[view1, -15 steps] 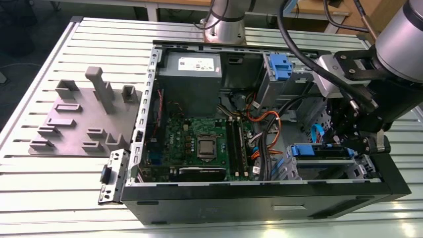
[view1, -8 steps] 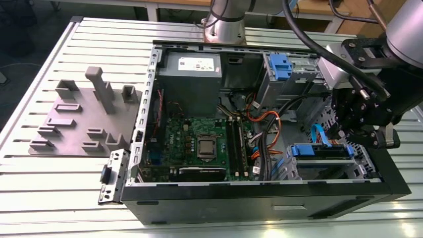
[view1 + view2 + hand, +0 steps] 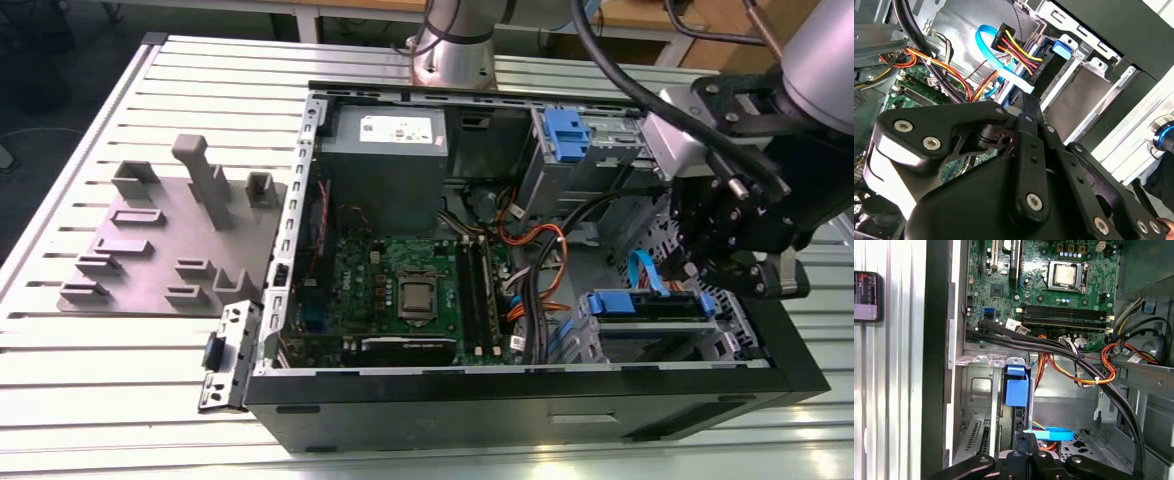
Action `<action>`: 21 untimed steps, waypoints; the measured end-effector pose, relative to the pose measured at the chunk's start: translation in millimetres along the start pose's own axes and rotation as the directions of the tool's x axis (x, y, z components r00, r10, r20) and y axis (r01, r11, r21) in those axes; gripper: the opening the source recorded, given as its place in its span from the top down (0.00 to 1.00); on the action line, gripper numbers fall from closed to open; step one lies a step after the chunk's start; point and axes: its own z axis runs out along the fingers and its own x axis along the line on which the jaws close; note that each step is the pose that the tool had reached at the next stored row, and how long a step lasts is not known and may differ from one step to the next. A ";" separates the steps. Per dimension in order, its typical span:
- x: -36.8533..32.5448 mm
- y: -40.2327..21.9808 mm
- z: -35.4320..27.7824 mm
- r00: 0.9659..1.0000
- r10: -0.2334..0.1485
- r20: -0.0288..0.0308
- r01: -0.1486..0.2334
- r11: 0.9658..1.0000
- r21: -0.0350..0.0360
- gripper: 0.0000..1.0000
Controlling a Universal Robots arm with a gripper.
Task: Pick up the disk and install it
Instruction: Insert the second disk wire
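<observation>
Nearest in the exterior view, the open computer case [image 3: 534, 395] lies on its side on the slatted metal surface [image 3: 120, 420], with a small loose bracket [image 3: 227, 355] just beside its 8 o'clock corner.

Just inside the case's near wall, at about 4 o'clock, the disk [image 3: 647, 303] sits in the drive bay with its blue frame showing. In the first wrist view the disk [image 3: 1016, 387] stands edge-on between the bay's metal rails. In the second wrist view its blue frame [image 3: 1060, 48] sits against the bay with a bundle of red, yellow and black wires plugged in beside it.

The gripper [image 3: 714, 280] hangs just above that bay, at the disk's 1 o'clock. In both wrist views its fingers [image 3: 1027, 437] look pressed together with nothing between them, their tips close to a flat blue cable [image 3: 1051, 432] that curls up near the disk.

By this showing the disk is already picked up and placed in its bay. Whether it is pushed fully home, and whether the blue cable is connected, I cannot tell.

Farther in, the green motherboard [image 3: 400, 290] fills the case's middle. Beyond it, at 11 o'clock, stands the grey power supply [image 3: 387, 135], and at 1 o'clock a second blue carrier [image 3: 567, 135]. Out at 9 o'clock a grey fixture plate [image 3: 160, 240] rests on the surface, and the arm's base [image 3: 454, 50] rises behind the case.
</observation>
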 end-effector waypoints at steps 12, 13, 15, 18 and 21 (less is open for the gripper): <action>-3.7 5.4 -16.9 0.999 0.038 0.000 -0.038 0.999 -0.001 0.89; -5.0 8.4 -17.5 0.998 0.055 -0.001 -0.055 0.998 -0.001 0.89; -8.6 16.2 -18.9 0.995 0.101 -0.002 -0.101 0.995 -0.002 0.89; -16.0 31.4 -21.7 0.982 0.190 -0.005 -0.190 0.982 -0.004 0.89; -26.7 51.2 -25.0 0.951 0.309 -0.009 -0.309 0.951 -0.006 0.89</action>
